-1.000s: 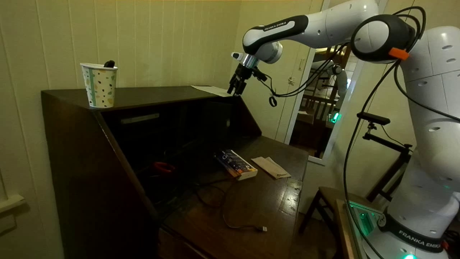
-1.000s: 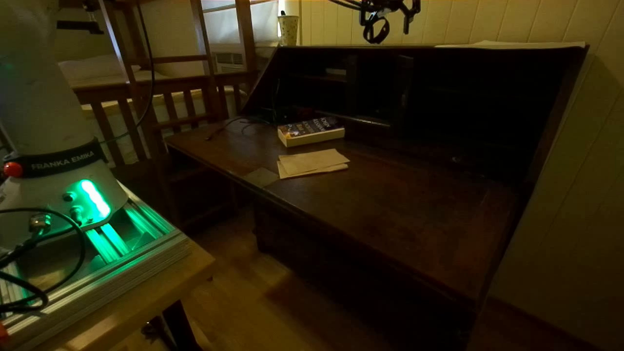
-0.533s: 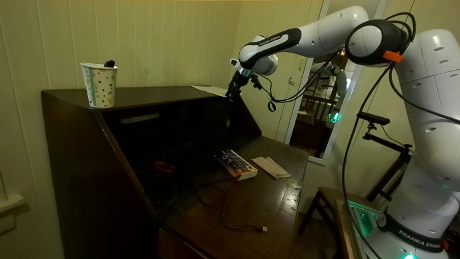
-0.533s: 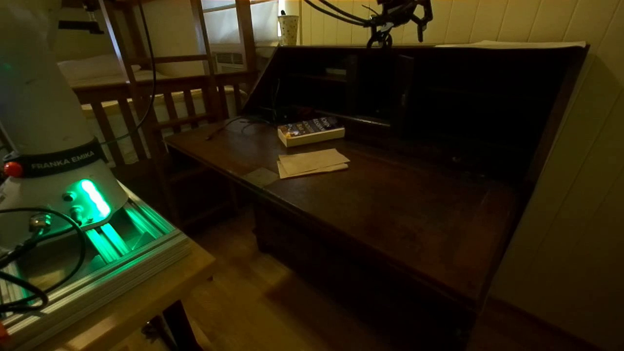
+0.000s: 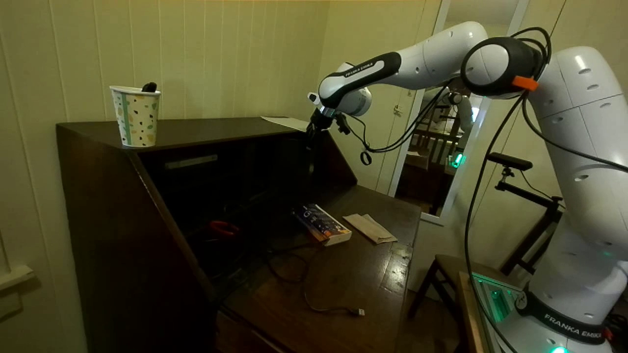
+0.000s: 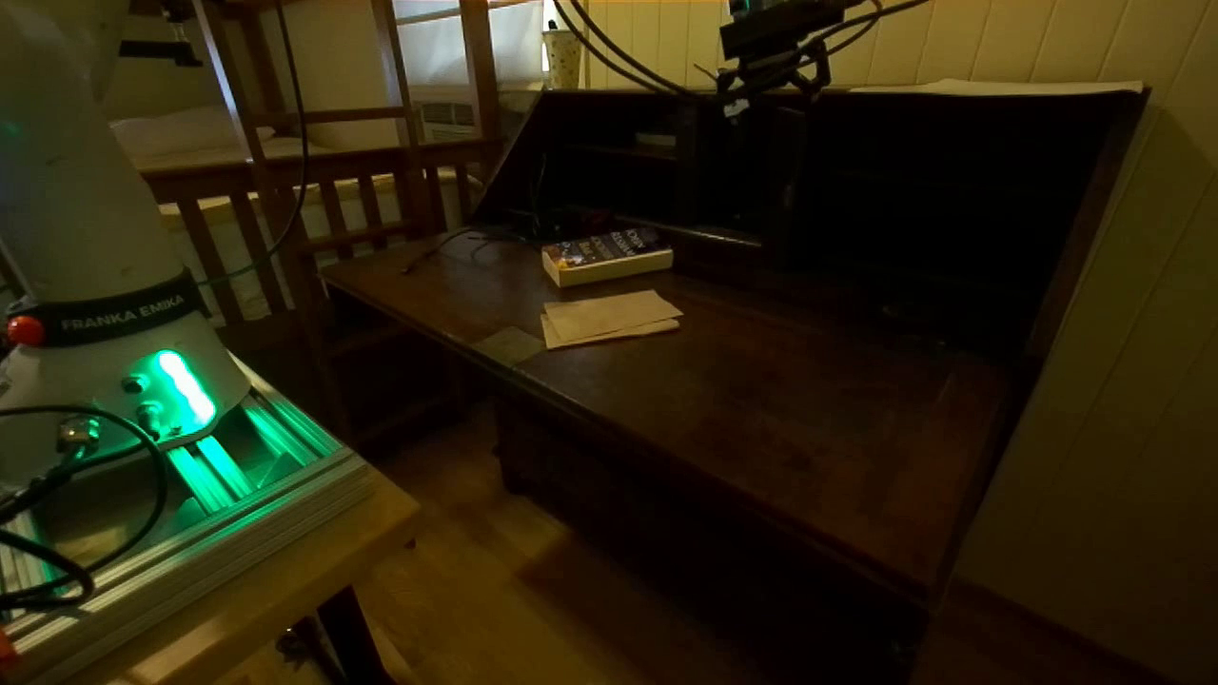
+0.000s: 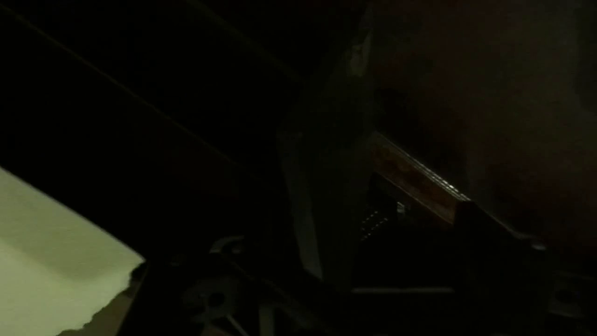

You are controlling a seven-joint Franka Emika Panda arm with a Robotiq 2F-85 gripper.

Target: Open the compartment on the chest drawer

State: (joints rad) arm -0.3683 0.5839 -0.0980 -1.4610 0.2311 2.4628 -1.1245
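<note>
Chest drawer [image 5: 117, 220]: inside lost in shadow | jaws: dark against dark, cannot tell if released or clenched | arm [image 6: 76, 171]: cut off in an exterior view

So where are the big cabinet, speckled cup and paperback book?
Big cabinet [image 5: 117, 230]: in an exterior view, on its bare side panel.
Speckled cup [image 5: 138, 119]: in an exterior view, on its patterned side.
Paperback book [image 6: 607, 250]: in an exterior view, on its top cover.

Spotted cup [image 5: 137, 120] (upright), pbk [image 5: 321, 224] nr tan papers [image 5: 369, 228], USB cable [image 5: 354, 311].
</note>
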